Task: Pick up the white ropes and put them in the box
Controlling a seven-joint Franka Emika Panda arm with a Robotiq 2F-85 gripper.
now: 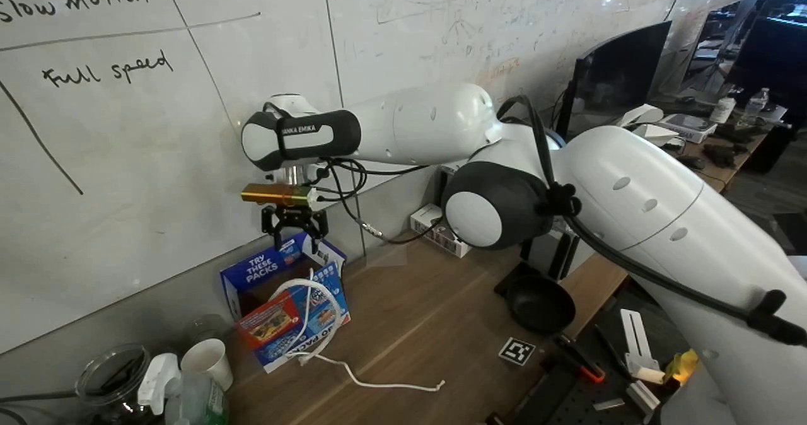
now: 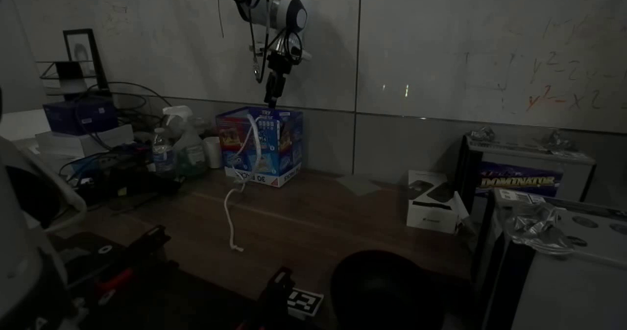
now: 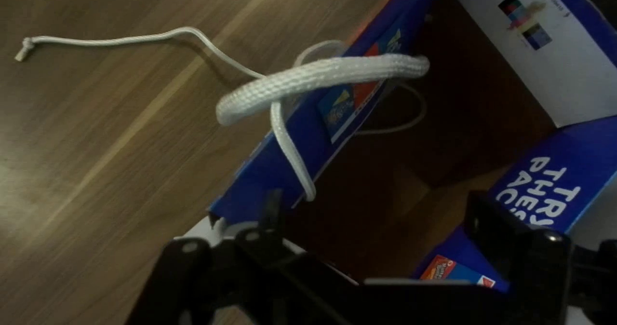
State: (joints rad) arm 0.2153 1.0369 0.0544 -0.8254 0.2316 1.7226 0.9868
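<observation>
White ropes point(image 3: 323, 76), apparently two, straddle one side of one box point(image 1: 268, 321), one gripper point(image 1: 296, 247) spread wide above.

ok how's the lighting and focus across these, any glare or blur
Wrist view: the gripper is dark and blurred, while the box is shadowed inside; in an exterior view, the scene is dim, the round black container nearly featureless; in an exterior view, lighting is brighter, with a glare spot on the whiteboard.
</observation>
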